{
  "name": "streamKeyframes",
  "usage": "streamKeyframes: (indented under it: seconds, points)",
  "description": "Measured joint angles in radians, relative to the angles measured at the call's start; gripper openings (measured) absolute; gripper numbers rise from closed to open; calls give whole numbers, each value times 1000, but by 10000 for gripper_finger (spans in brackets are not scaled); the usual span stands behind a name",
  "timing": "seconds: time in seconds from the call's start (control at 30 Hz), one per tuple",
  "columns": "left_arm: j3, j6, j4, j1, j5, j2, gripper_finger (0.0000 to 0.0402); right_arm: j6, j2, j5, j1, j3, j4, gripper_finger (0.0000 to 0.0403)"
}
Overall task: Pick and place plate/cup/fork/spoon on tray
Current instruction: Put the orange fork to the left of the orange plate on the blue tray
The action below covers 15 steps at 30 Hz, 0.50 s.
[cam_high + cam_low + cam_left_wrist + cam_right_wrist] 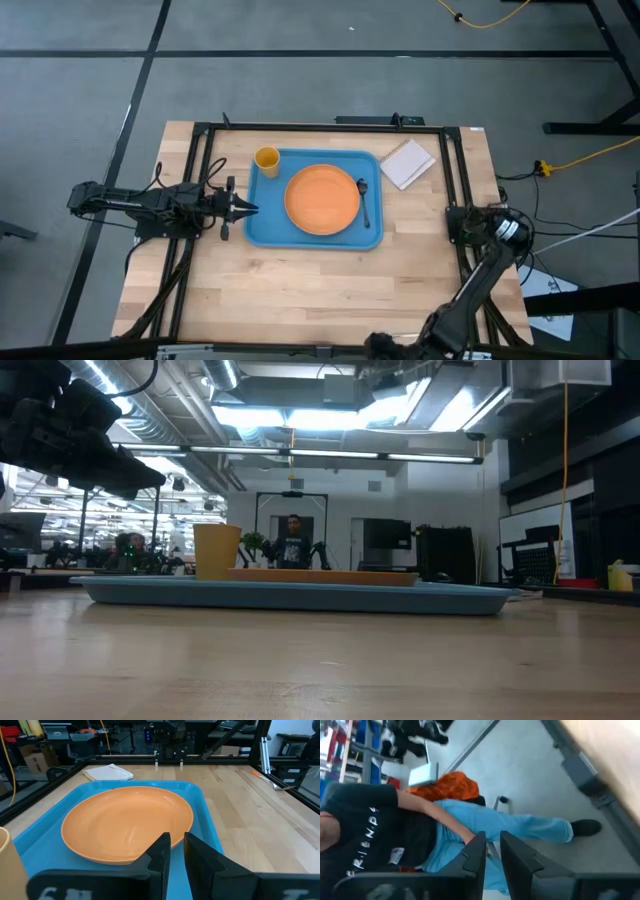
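The smooth, round orange plate [322, 200] lies flat in the middle of the light-blue plastic tray [262, 226] — rectangular, with rounded corners and a raised rim — with the small yellow cup [267, 159] upright in a far corner and the thin dark spoon [364, 200] beside the plate. The left gripper [250, 208] hovers at the tray's near-left edge, its dark fingers [159, 851] nearly together on nothing. The right gripper [493, 851] hangs off the table's near edge, fingers close together and empty — aimed at a seated person [380, 837].

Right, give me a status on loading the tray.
Done: the plate, cup and spoon sit on the tray. In hand: nothing; the left pincer hovers at the tray's edge, fingers nearly together. The right pincer hangs off the table. Left: the fork, nowhere in view.
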Motion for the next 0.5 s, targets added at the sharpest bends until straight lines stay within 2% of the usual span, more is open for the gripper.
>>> streamKeyframes:
  seconds: [0.07, 0.13, 0.3, 0.5]
  points:
    - [0, 0, 0, 0, 0, 0, 47, -3, 26, -27, 4, 0, -6, 62]
    - [0, 0, 0, 0, 0, 0, 47, -4, 46, -100, 2, 0, -42, 62]
    - [0, 0, 0, 0, 0, 0, 47, -2, 52, -327, -17, 0, -289, 62]
    - [0, 0, 0, 0, 0, 0, 47, -7, 54, -426, -19, 0, -609, 62]
